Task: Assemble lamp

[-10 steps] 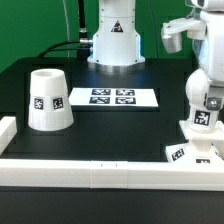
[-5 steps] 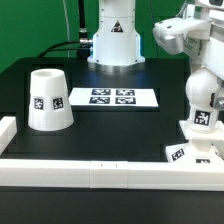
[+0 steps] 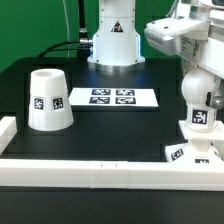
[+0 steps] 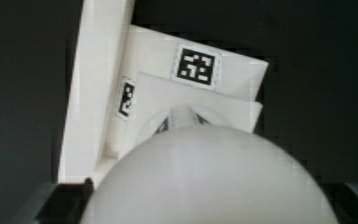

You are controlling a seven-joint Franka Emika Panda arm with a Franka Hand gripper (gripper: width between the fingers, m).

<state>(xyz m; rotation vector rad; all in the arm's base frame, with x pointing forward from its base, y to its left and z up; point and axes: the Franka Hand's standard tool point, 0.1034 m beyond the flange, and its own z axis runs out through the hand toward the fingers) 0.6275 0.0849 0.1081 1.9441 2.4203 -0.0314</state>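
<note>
- Lamp is what we are building, from three white plastic pieces with black-and-white square tags; as they lie now, we judge the shade is not yet on.
- The white round-topped plastic bulb post [image 3: 202,108] stands upright on the flat square white plastic base [image 3: 186,154]. It is at the exterior view's right, just behind the long white rail [image 3: 90,170]. We cannot tell whether it is fully seated.
- The white tapered cup-like plastic shade [image 3: 48,98] stands on the black table [image 3: 130,130] at the exterior view's left. It is well apart from the post, with the marker board [image 3: 112,97] between them.
- In the wrist view the pincer [image 4: 202,205] sits over the post's dome, with dark fingers [image 4: 60,205] on either side. We cannot tell whether they press the dome or merely flank it.
- We judge all three parts light, rigid and smooth.
  - The dome is rounded and likely to slip, so a squeeze across its widest girth or on the straight stem below would hold best.
  - The shade looks thin-walled, and we would take it across the narrow upper end.
- The shade is the only cup-like thing. It rests wide end down with its small opening upward, and we see nothing in it, though most of the inside is hidden.
</note>
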